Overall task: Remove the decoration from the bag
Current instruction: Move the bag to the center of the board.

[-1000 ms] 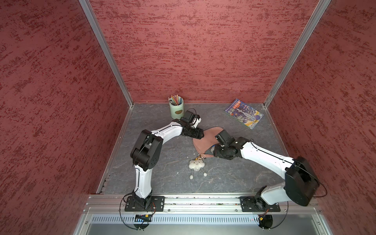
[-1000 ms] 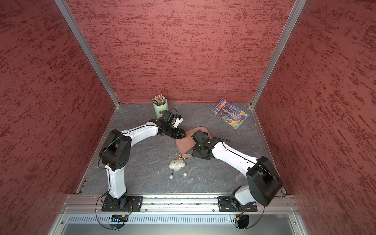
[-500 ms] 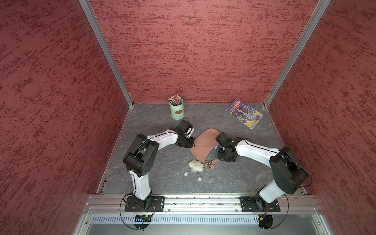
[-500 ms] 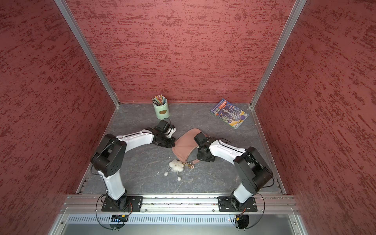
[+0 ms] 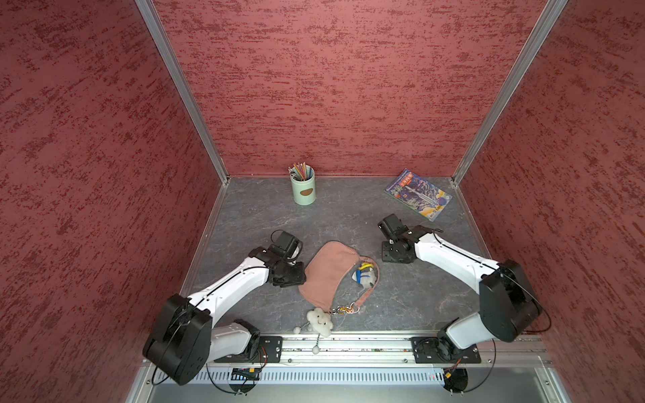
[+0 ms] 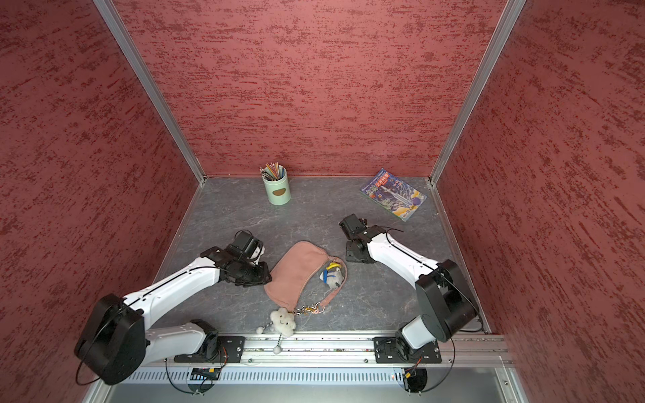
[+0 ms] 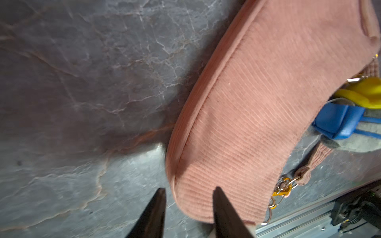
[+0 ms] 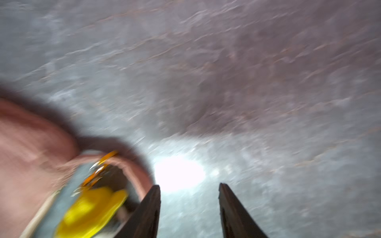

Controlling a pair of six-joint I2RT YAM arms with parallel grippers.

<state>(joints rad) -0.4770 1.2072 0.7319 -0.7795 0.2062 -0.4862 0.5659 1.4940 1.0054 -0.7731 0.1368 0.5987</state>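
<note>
The dusty-pink bag [image 5: 323, 275] [image 6: 291, 275] lies flat on the grey floor, its strap curving round on the right. The decoration [image 5: 319, 321] [image 6: 282, 319], a white fluffy cloud, lies at the bag's front tip. A gold chain [image 5: 343, 310] joins it to the strap end, and one ball-tipped leg hangs over the front rail. My left gripper [image 5: 289, 274] [image 7: 189, 190] is open just left of the bag, whose edge [image 7: 237, 123] shows beyond the fingertips. My right gripper [image 5: 396, 251] [image 8: 189, 185] is open over bare floor, back right of the bag. Neither holds anything.
A blue-and-yellow toy charm [image 5: 363, 274] [image 7: 340, 121] lies inside the strap loop. A green cup of pencils [image 5: 303, 188] stands at the back, and a book [image 5: 417, 193] lies at the back right. Red walls close three sides; a metal rail [image 5: 366, 343] runs along the front.
Both grippers have let go of the bag and drawn away to either side. The bag and the decoration now lie nearer the front rail.
</note>
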